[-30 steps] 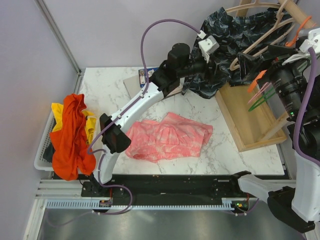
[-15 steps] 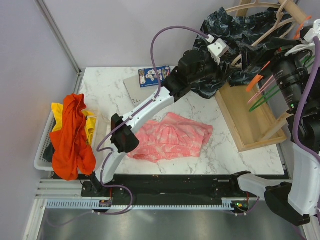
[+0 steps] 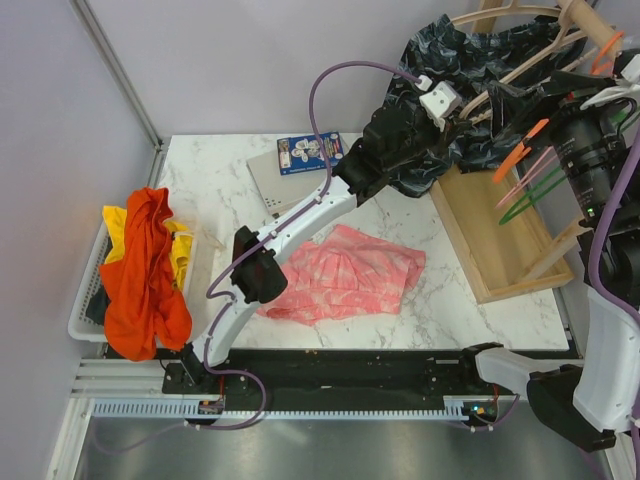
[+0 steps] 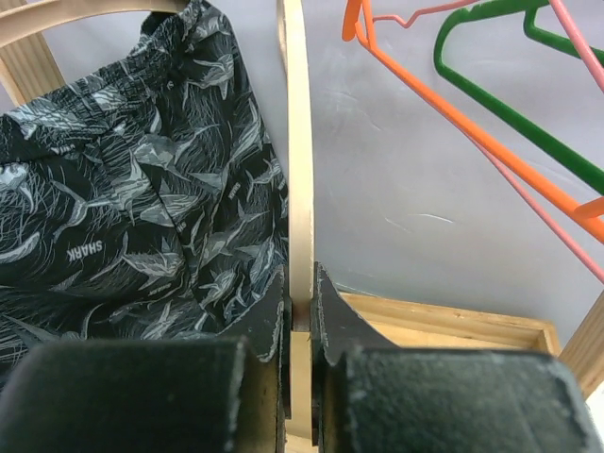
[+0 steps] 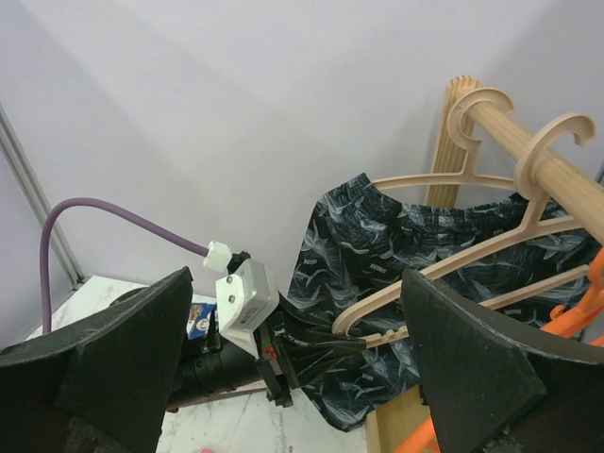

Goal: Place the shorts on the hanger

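Observation:
The salmon-pink shorts [image 3: 340, 275] lie crumpled on the marble table, in front of the arm bases. The pale beige hanger [image 3: 505, 82] hangs on the wooden rod at the back right. My left gripper [image 4: 299, 283] is shut on the hanger's [image 4: 299, 142] lower end, and the fingers [image 4: 332, 316] pinch the thin wood from both sides. In the right wrist view the left gripper [image 5: 354, 340] holds the curved tip of the hanger [image 5: 453, 269]. My right gripper [image 3: 530, 105] hovers high beside the rack, and the right gripper [image 5: 294, 283] is open and holds nothing.
Dark navy patterned shorts [image 3: 450, 60] hang on another beige hanger, right beside the held one. Orange [image 4: 453, 113] and green [image 4: 510, 104] hangers hang to the right. The rack's wooden base [image 3: 500, 250] sits on the table's right. A white basket [image 3: 85, 300] at the left holds an orange-red garment [image 3: 145, 270].
My left arm has reached up and right to the rack, and its gripper has gone from open to shut on the beige hanger's end. The right arm shifted slightly.

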Controlling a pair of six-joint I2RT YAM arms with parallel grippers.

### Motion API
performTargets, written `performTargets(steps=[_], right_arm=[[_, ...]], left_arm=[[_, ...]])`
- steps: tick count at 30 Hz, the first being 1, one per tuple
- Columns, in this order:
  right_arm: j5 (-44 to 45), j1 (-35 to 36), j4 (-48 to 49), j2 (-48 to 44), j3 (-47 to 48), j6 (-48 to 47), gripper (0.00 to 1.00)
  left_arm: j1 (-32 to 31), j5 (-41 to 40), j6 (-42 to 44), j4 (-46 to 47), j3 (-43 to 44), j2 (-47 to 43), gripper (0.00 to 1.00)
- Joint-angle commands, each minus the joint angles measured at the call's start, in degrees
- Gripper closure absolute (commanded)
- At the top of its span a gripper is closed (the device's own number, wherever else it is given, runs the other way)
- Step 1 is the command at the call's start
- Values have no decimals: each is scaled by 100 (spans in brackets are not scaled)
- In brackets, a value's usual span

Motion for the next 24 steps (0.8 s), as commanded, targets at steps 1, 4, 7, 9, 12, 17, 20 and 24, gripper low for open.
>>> performTargets(steps=[1, 4, 7, 9, 12, 17, 20, 24], right_arm=[[260, -63, 208, -36, 257, -30, 2], [393, -98, 225, -54, 319, -13, 2], [429, -98, 234, -106, 310, 5, 2], [455, -107, 251, -115, 275, -21, 2], [508, -98, 252, -142, 266, -56, 2], [560, -98, 252, -151, 275, -101, 2], [639, -98, 260, -159, 301, -92, 2], [832, -107, 322, -133, 389, -65, 2]], left_arm=[[-26, -228, -56, 790, 312, -132, 98], [-26, -309, -162, 983, 303, -211, 98], [-26, -344, -233, 1054, 303, -351, 98], [-9, -344, -407, 941, 286, -448, 98], [131, -309, -749, 826, 5, -834, 98], [395, -37, -1032, 799, -469, -1291, 98], [475, 104, -1032, 948, -725, -1494, 98], [484, 122, -1006, 957, -751, -1573, 98]])
